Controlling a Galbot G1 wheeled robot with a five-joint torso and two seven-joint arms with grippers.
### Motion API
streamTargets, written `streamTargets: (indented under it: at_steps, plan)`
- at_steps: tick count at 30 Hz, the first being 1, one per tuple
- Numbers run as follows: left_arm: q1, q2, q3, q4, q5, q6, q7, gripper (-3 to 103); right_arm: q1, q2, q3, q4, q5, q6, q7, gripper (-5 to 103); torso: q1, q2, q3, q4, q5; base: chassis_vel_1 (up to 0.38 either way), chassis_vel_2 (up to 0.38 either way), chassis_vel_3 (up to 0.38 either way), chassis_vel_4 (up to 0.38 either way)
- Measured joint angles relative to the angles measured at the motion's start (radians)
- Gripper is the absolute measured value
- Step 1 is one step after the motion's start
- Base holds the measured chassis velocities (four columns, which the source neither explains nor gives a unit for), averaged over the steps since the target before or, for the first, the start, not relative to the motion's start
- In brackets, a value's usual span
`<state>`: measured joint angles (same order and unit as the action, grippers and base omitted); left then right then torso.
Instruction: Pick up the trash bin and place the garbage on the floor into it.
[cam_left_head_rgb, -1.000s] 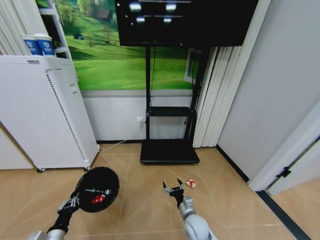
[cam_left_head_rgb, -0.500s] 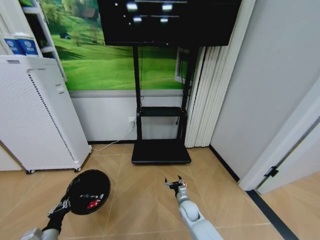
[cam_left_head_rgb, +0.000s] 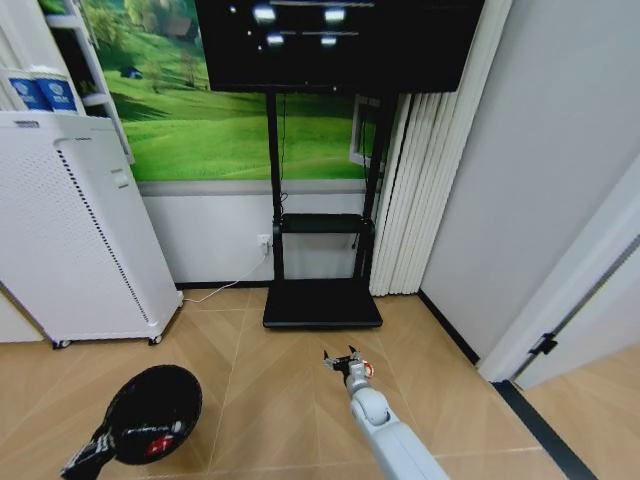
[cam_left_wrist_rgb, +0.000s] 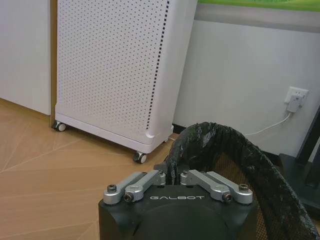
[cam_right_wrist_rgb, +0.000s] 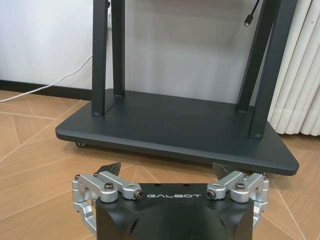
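The right claw (cam_left_head_rgb: 347, 361), fingers apart, hovers to the left of a small crumpled red-and-white wrapper (cam_left_head_rgb: 367, 369) just before the black TV-stand base (cam_left_head_rgb: 322, 303); it should first move right and back to line up. Leftward, the left claw (cam_left_wrist_rgb: 173, 178) clamps the black mesh trash bin (cam_left_head_rgb: 152, 414) by its rim.

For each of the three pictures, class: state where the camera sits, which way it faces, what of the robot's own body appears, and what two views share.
Head view: high on the robot, facing forward and down at the floor; both arms, left gripper holding the trash bin, right gripper open.
Left wrist view: faces the white cabinet; fingers clamp the bin rim.
Right wrist view: low, faces the stand base; fingers spread.
Shared: the stand base, head and right wrist.
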<state>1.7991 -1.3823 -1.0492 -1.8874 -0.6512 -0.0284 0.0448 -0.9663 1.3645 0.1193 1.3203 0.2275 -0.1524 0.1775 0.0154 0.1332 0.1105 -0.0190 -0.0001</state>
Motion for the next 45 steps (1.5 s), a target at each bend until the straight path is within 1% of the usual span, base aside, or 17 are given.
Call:
streamTargets:
  at_steps: [10, 12, 13, 14, 19, 25, 27, 33, 34, 37, 43, 44, 45]
  plan:
    - [-0.019, 0.007, 0.021, 0.002, 0.003, 0.0, 0.001, 7, -0.015, -0.013, 0.018, -0.005, -0.001, 0.014, 0.017, 100, 0.0, 0.0, 0.0, -0.0003, -0.0001, -0.169, 0.17, 0.167, -0.168]
    - [-0.02, 0.007, 0.024, 0.005, 0.005, 0.0, 0.005, 7, -0.024, -0.018, 0.028, -0.018, -0.01, 0.051, 0.022, 100, 0.001, 0.0, 0.0, -0.0002, 0.0002, -0.181, 0.136, 0.173, -0.157]
    - [-0.018, 0.006, 0.024, 0.005, 0.004, 0.0, 0.009, 7, -0.032, -0.024, 0.036, -0.027, -0.03, 0.059, 0.022, 100, 0.001, 0.0, 0.0, -0.0004, 0.0, -0.119, 0.055, 0.05, -0.1]
    - [-0.018, 0.006, 0.024, 0.005, 0.004, 0.0, 0.009, 7, -0.032, -0.024, 0.036, -0.027, -0.03, 0.059, 0.022, 100, 0.001, 0.0, 0.0, -0.0004, 0.0, -0.119, 0.055, 0.05, -0.1]
    - [-0.007, 0.004, 0.005, 0.008, -0.009, -0.005, 0.022, 7, -0.039, -0.042, 0.059, -0.084, -0.096, 0.029, 0.016, 100, 0.0, 0.0, 0.0, 0.0, 0.0001, 0.001, -0.001, -0.007, 0.005]
    - [0.006, 0.004, -0.009, 0.01, -0.021, -0.019, 0.043, 7, -0.029, -0.05, 0.065, -0.135, -0.107, 0.002, 0.004, 100, 0.0, 0.0, 0.0, -0.0001, 0.0002, 0.027, -0.04, -0.02, 0.028]
    - [0.015, 0.0, -0.017, 0.012, -0.028, -0.03, 0.06, 7, -0.011, -0.047, 0.065, -0.177, -0.113, -0.011, 0.004, 100, 0.0, 0.0, 0.0, 0.0, 0.0002, 0.0, 0.0, 0.0, 0.0]
    - [0.022, -0.003, -0.029, 0.023, -0.036, -0.044, 0.077, 7, 0.017, -0.042, 0.051, -0.249, -0.115, -0.039, 0.009, 100, 0.0, 0.0, 0.0, -0.0001, 0.0001, 0.0, 0.0, 0.0, 0.0]
    - [0.022, -0.003, -0.029, 0.023, -0.036, -0.044, 0.077, 7, 0.017, -0.042, 0.051, -0.249, -0.115, -0.039, 0.009, 100, 0.0, 0.0, 0.0, -0.0001, 0.0001, 0.0, 0.0, 0.0, 0.0]
    - [0.022, -0.004, -0.026, 0.035, -0.036, -0.052, 0.086, 7, 0.039, -0.033, 0.046, -0.32, -0.112, -0.041, 0.01, 100, 0.0, 0.0, 0.0, -0.0001, 0.0002, 0.0, 0.0, 0.0, 0.0]
    - [0.017, -0.008, -0.014, 0.041, -0.033, -0.056, 0.089, 7, 0.054, -0.027, 0.045, -0.369, -0.107, -0.046, 0.014, 100, 0.0, 0.0, 0.0, -0.0003, 0.0, 0.0, 0.0, 0.0, 0.0]
    - [0.015, -0.009, -0.009, 0.044, -0.032, -0.059, 0.092, 7, 0.066, -0.02, 0.045, -0.403, -0.106, -0.038, 0.02, 103, 0.0, 0.0, 0.0, -0.0002, 0.0, 0.0, 0.0, 0.0, 0.0]
    - [0.014, -0.009, -0.007, 0.047, -0.032, -0.061, 0.094, 7, 0.073, -0.016, 0.045, -0.424, -0.106, -0.035, 0.024, 100, 0.0, 0.0, 0.0, -0.0001, 0.0, 0.0, 0.0, 0.0, 0.0]
